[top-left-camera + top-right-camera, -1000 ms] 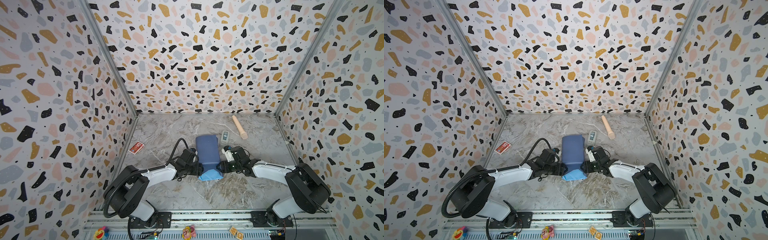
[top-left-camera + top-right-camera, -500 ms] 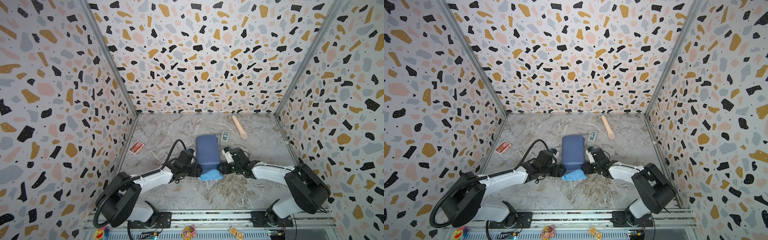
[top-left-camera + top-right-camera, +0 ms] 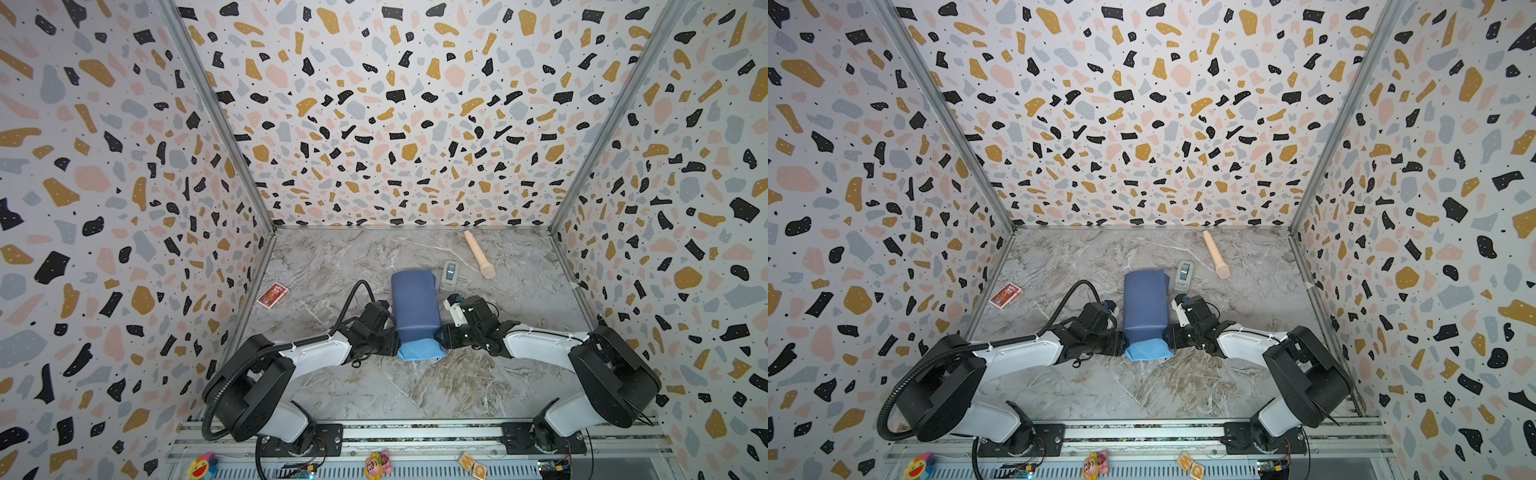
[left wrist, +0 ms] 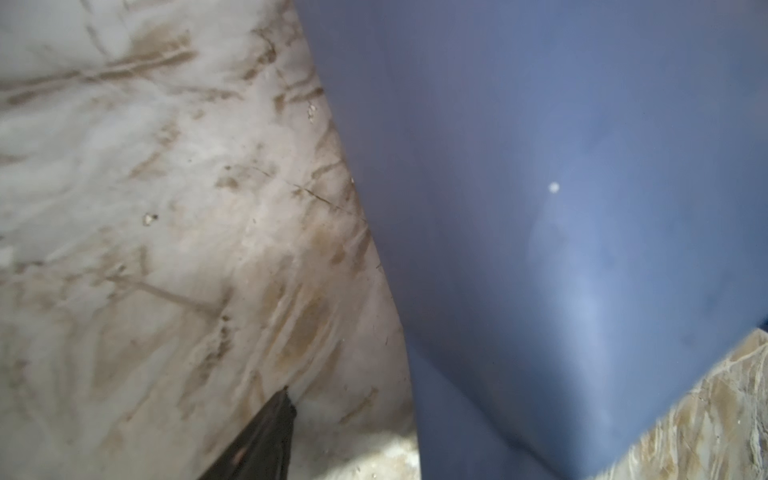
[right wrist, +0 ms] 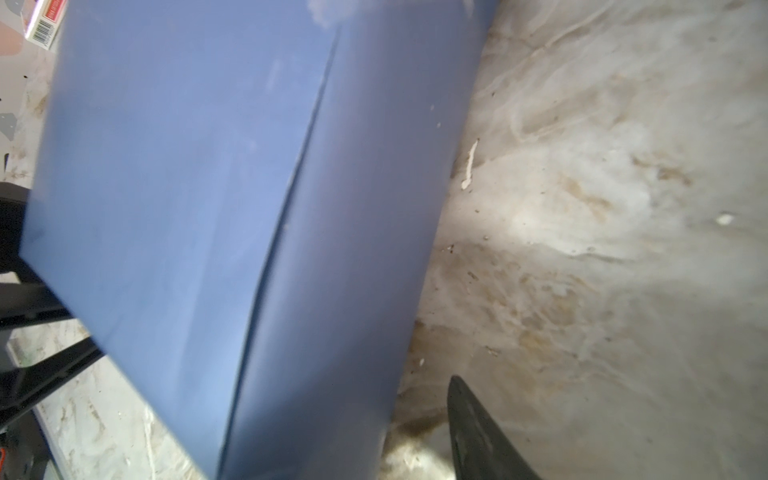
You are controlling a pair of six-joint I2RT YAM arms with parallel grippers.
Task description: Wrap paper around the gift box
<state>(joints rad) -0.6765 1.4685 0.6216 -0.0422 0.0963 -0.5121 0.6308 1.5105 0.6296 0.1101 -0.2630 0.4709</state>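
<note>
The large thin blue paper sheet (image 3: 415,305), bundled over the unseen gift box, lies midway on the marbled grey surface (image 3: 419,390), long axis front edge to back, its light-blue near end flanked equally closely by left hand (image 3: 394,347) and right hand (image 3: 441,338), their grip impossible to tell.

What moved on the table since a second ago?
Hardly anything. The left arm's elbow dipped and came back up, while the left gripper stayed at the near end of the paper, beside its light-blue flap. Nothing was visibly grabbed or let go. The right gripper, red card pack, tape dispenser and beige stick stayed put.
</note>
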